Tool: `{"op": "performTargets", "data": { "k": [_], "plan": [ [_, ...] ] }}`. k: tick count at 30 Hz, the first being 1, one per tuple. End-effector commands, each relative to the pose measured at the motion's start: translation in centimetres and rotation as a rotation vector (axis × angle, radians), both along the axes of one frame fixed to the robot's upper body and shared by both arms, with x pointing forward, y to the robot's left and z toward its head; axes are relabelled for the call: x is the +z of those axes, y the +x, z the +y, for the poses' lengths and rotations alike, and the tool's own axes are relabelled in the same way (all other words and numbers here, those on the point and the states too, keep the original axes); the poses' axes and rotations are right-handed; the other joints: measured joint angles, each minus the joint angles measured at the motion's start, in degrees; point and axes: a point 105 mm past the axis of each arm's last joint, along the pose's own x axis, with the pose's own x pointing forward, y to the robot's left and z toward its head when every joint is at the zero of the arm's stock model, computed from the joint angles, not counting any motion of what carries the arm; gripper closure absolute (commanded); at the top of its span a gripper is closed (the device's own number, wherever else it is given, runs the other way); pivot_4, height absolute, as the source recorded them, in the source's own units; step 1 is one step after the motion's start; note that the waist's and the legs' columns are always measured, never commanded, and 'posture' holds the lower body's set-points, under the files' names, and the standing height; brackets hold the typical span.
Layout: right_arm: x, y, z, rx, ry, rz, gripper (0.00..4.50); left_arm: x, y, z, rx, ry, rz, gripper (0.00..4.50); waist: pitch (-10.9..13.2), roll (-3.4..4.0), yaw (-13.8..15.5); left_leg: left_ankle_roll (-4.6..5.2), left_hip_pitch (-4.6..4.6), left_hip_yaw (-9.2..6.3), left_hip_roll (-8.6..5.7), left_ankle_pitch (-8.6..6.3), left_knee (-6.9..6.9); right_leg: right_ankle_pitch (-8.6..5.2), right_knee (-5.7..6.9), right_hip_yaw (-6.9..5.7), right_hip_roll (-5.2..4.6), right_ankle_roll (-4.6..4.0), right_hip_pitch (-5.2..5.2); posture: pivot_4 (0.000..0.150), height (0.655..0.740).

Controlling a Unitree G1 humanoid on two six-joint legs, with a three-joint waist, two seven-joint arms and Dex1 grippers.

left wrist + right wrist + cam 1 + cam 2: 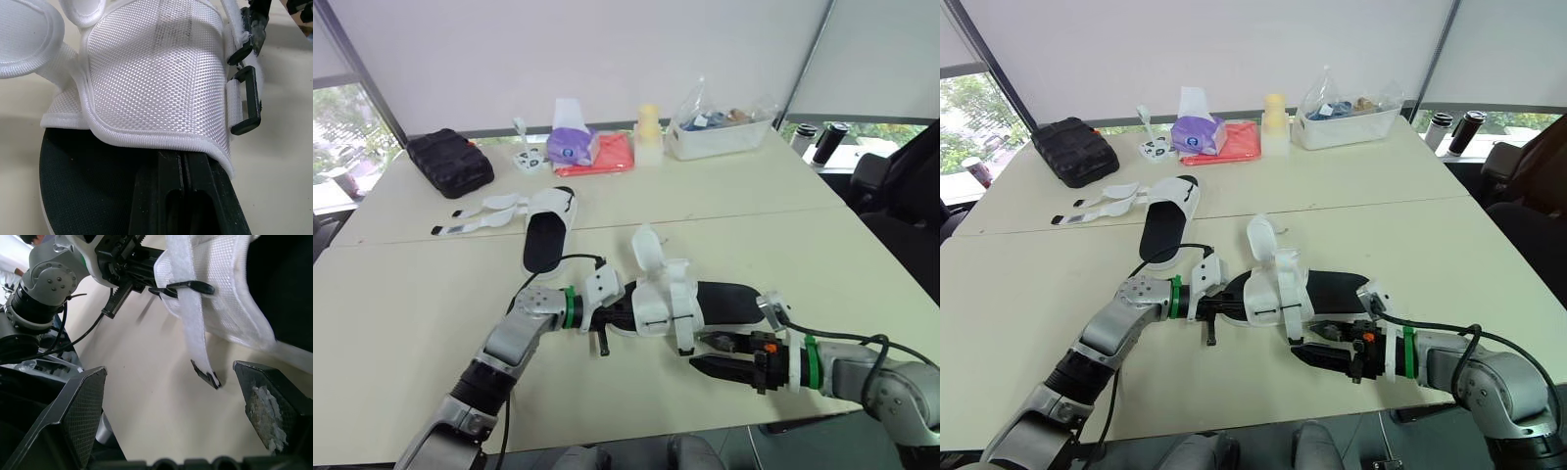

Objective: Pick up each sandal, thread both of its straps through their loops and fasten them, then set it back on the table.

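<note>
The near sandal point(729, 302), black-soled with white mesh straps point(156, 73), lies on the table point(401, 323) in front of me. My left gripper point(625, 316) is shut on its toe end, with both fingers point(181, 191) pressed together on the footbed under the strap. One strap point(195, 328) passes through a black loop point(191, 285) and hangs down. Its tip dangles between the fingers of my open right gripper point(168, 368), which sits beside the sandal point(710, 354). Another strap flap point(646, 247) stands upright. The second sandal point(548, 230) lies farther back, its straps point(475, 220) spread out unfastened.
Along the far edge sit a black case point(450, 162), a purple tissue box point(573, 145), a red cloth point(607, 155), a pale bottle point(648, 132) and a white bin point(720, 127). Dark flasks point(827, 142) and a chair point(901, 186) stand at the right.
</note>
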Motion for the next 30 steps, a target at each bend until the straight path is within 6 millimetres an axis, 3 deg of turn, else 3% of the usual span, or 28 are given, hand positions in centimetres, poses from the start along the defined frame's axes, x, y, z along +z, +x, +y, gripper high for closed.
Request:
{"op": "performTargets", "data": {
  "k": [1,4,11,14,23,30],
  "plan": [
    [0.2,0.2,1.2,0.030,0.029,-0.026,0.04,0.2,-0.5,-0.6,-0.026,-0.002,-0.016,4.50,0.0,0.00,0.0,0.00,0.01,0.00,0.00,0.00,0.00,0.00,0.00,0.00,0.00,0.00,0.00,0.150,0.7400],
    [0.1,0.4,1.4,0.017,0.051,-0.025,0.84,0.1,-0.6,-0.6,-0.025,-0.004,-0.015,4.50,0.0,0.00,0.0,0.00,0.00,0.00,0.00,0.00,0.00,0.00,0.00,0.00,0.00,0.00,0.00,0.150,0.7400],
    [-0.9,-0.4,2.2,0.043,0.051,0.020,4.41,0.1,-0.6,-0.7,-0.022,-0.007,-0.011,4.50,0.0,0.00,0.0,0.00,0.01,-0.01,0.00,0.00,0.00,0.00,-0.01,0.00,0.00,0.00,0.01,0.150,0.7400],
    [-1.3,-0.9,2.4,0.053,0.047,0.040,4.41,0.1,-0.5,-0.7,-0.022,-0.008,-0.011,4.50,0.0,0.00,0.0,0.00,0.01,-0.01,0.00,0.00,0.00,0.00,-0.01,0.00,0.00,0.00,0.01,0.150,0.7400],
    [-3.1,-5.1,1.8,0.181,-0.051,0.146,4.41,-0.1,-0.5,-0.7,-0.019,-0.006,-0.006,4.50,0.0,-0.01,0.1,0.02,0.05,-0.02,0.00,-0.02,0.00,-0.05,-0.05,-0.03,0.00,0.07,0.09,0.150,0.7400],
    [-3.0,-5.8,1.3,0.211,-0.084,0.147,4.41,-0.2,-0.4,-0.6,-0.020,-0.001,-0.006,4.50,0.0,-0.03,0.1,0.04,0.06,-0.02,0.00,-0.03,0.00,-0.08,-0.06,-0.02,-0.01,0.12,0.12,0.150,0.7400]
  ]
}}
